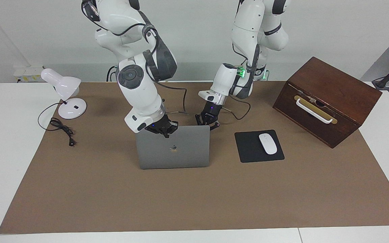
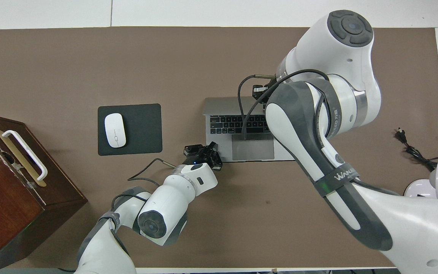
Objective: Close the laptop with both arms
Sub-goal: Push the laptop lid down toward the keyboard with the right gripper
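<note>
Two end effectors bear on one laptop (image 1: 173,148), a thin silver-grey metal slab with rounded corners and an apple logo centred on its lid, standing open on the brown mat of the tabletop (image 1: 194,202). The right end effector (image 1: 165,130), fingertips pressed together and holding nothing, sits at the lid's top edge with the logo just below it. The left end effector (image 1: 209,122), likewise pinched shut on nothing, is low at the base's front corner toward the mouse pad (image 1: 258,145); whether it touches the base I cannot tell.

As a judgement: the lid is stiff and light but swings on a firm hinge, and the smooth anodised metal offers little friction, so closed fingertips should push on the top edge rather than try to grip. Pressing near both upper corners would spread the load and keep the panel from twisting; the screen behind it is the fragile part, so the last stretch wants a gentle lowering. The base may slide on the matte mat if pushed sideways.

Beside the left end effector lie the flat black mouse pad and a glossy white mouse (image 1: 267,143); well apart stands an angular dark wooden box (image 1: 329,98) with a white handle. Away from the right end effector is a rounded white desk lamp (image 1: 65,91) with its coiled black cord (image 1: 61,130).
</note>
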